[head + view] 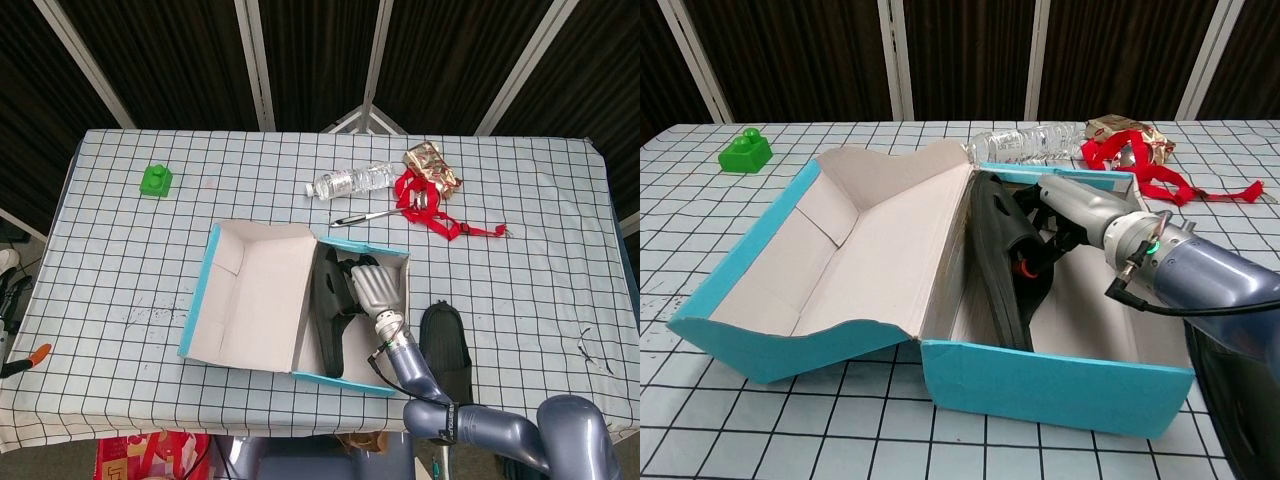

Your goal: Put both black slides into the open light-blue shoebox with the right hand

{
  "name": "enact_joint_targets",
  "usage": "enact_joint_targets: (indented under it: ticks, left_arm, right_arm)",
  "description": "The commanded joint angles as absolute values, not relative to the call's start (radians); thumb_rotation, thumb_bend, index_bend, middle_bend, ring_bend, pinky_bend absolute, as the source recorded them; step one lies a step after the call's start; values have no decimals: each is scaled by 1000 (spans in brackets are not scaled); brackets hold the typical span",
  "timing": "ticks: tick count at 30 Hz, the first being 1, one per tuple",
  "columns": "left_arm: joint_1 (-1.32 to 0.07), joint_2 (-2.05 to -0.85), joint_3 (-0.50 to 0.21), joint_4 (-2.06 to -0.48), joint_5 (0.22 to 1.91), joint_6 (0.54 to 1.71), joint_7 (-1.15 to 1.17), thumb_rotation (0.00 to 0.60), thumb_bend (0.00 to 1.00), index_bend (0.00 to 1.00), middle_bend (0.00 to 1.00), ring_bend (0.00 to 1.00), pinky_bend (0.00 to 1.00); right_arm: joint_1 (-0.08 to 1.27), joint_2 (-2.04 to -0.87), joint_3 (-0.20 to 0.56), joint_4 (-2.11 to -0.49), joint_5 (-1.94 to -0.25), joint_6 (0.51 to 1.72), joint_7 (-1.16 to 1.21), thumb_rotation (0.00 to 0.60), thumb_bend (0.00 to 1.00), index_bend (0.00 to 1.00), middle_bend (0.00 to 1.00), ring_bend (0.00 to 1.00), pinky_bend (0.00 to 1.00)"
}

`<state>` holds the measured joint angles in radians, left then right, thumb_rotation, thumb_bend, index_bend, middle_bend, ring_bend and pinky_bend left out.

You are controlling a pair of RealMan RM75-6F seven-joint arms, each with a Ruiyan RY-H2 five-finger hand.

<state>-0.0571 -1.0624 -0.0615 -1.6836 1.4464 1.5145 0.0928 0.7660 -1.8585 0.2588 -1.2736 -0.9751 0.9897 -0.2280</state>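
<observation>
You are in the middle of the first placement: the first black slide (1002,262) is already inside the light-blue shoebox (1050,375), and your right hand (1072,209) is inside the box with it. The slide does not lie flat; it stands on its edge and leans against the wall of the box where the open lid joins, just beside your fingers (368,283) on their left side. In the chest view the fingers curl down onto its strap, but it is not clear whether they grip it or only touch it, so I cannot tell if the hand has let go.

The second black slide (445,345) lies flat on the table (120,260) outside the box, just beside its right wall, on the other side of your wrist from the fingers and closer to the robot.

I think the next move asks you to free the fingers from the strap, let the first slide settle, and lift the hand straight up so that the box wall is not dragged. After that, bring the hand down to the second slide. The left hand is not visible in the chest view.
</observation>
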Motion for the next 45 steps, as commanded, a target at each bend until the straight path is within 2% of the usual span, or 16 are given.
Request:
enact_joint_targets:
  ticks: [1,14,35,45]
  left_arm:
    - [-57,-1062,-61,-1684,1446,1515,92,600,169,104,0,0,0]
    - [-55,-1060,-61,-1686,1446,1516,94,600,168,104,0,0,0]
    - [-56,-1060,-61,-1685,1443,1511,96,600,169,105,0,0,0]
    - [-56,-1059,-60,-1687,1445,1511,95,600,168,106,0,0,0]
  right_arm:
    - [764,-1869,256,-1266,-991,997,-221,600,414,512,527,330,137]
    - [763,-1867,275,-1295,-1027,1016,-226,600,414,513,527,330,119]
    - [797,-1881,351,-1235,-910,985,-308,600,414,512,525,330,112]
    - [793,-1848,348,-1306,-882,982,-341,600,414,497,463,321,112]
